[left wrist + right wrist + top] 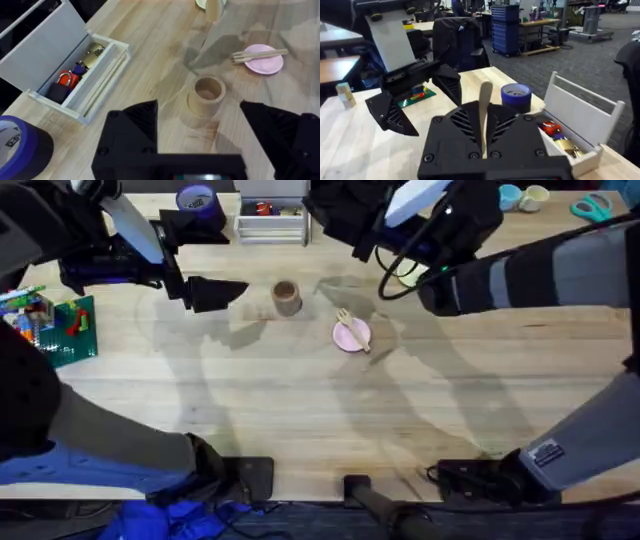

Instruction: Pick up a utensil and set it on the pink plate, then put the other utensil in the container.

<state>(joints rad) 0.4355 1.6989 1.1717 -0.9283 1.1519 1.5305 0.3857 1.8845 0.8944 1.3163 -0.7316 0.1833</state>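
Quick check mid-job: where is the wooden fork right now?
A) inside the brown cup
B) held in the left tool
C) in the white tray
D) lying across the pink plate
D: the fork lies across the pink plate, tines overhanging its rim, while the brown cup beside it looks empty and the left tool hangs open near the cup.

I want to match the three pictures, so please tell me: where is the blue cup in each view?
Overhead: the blue cup stands far back, just left of the white tray.
Left wrist: the blue cup is close to one short end of the white tray.
Right wrist: the blue cup is beyond the held spoon, beside the white tray.
Shared landmark: the white tray.
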